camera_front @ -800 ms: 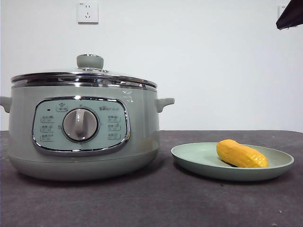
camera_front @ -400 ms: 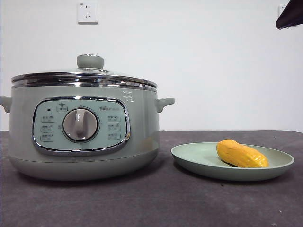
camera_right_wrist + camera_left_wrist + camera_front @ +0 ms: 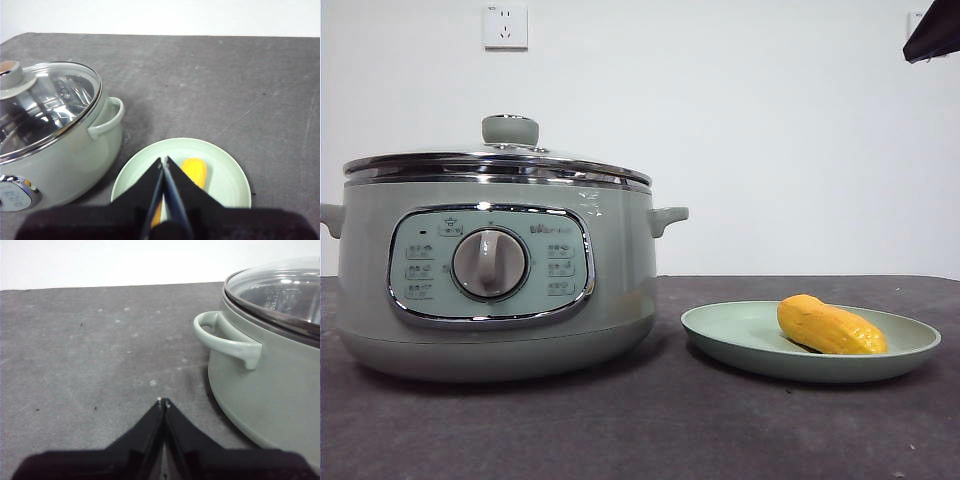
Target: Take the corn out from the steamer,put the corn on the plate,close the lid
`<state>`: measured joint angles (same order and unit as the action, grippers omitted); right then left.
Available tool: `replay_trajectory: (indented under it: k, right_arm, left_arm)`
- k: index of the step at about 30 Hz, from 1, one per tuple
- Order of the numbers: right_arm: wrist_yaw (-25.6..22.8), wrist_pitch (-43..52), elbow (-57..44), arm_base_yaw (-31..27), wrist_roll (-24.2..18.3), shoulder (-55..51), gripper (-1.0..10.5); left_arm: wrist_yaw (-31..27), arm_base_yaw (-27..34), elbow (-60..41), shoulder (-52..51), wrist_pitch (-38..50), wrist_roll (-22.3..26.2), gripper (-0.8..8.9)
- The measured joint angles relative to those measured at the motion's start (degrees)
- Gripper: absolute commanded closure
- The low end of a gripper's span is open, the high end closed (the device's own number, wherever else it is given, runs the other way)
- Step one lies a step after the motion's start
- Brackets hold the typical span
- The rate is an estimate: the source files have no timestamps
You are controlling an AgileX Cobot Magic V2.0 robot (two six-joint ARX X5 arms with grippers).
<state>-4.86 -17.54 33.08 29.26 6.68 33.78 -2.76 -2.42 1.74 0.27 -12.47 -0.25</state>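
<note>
1. Steamer (image 3: pixel 495 285) is sitting on the dark grey table (image 3: pixel 650 430), control panel with the grey dial (image 3: pixel 490 263) facing the front camera.
2. Lid (image 3: pixel 498 165) is resting closed on the steamer rim, pale green knob (image 3: pixel 510 129) standing up at its centre. The right wrist view is showing the glass seated flush all round (image 3: pixel 45 107).
3. Plate (image 3: pixel 740 335) is lying on the table just beside the steamer, not touching it.
4. Corn (image 3: pixel 831 326) is lying on its side inside the plate, toward the half away from the steamer, one tapered end sitting a bit higher than the other.
5. Right gripper (image 3: pixel 164 161) is hanging above the plate (image 3: pixel 225 170), jaws pressed together tip to tip, holding nothing. Corn (image 3: pixel 195 172) is showing just past the tips, partly hidden by the jaws.
6. Left gripper (image 3: pixel 163 402) is hovering over bare table (image 3: pixel 90 350) beside the steamer's side handle (image 3: pixel 225 340), jaws likewise closed tight with nothing between them.
7. In the front view only one black arm tip (image 3: pixel 932 35) is showing at a top corner; can't tell from there which arm it is.
8. A white wall socket (image 3: pixel 505 26) is sitting on the wall behind the steamer.
</note>
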Motion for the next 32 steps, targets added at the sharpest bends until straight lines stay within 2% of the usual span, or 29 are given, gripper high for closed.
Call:
replay_trajectory:
  k: [14, 19, 21, 25, 32]
  right_arm:
    - [0.0, -0.5, 0.0, 0.0, -0.1, 0.0, 9.5]
    - [-1.8, -3.8, -0.3, -0.8, -5.6, -1.7, 9.5]
    - [-2.2, -3.2, -1.0, -2.5, -7.9, -3.9, 9.5]
    - [-2.3, 2.3, -5.8, -8.3, -9.7, -9.0, 9.5]
    - [5.9, 13.0, -20.1, -20.5, -10.1, -20.9, 9.5]
  left_arm:
    - [0.0, 0.0, 0.0, 0.0, 0.0, 0.0, 8.17]
    - [0.0, 0.0, 0.0, 0.0, 0.0, 0.0, 8.17]
    - [0.0, 0.0, 0.0, 0.0, 0.0, 0.0, 8.17]
    - [0.0, 0.0, 0.0, 0.0, 0.0, 0.0, 8.17]
    - [0.0, 0.0, 0.0, 0.0, 0.0, 0.0, 8.17]
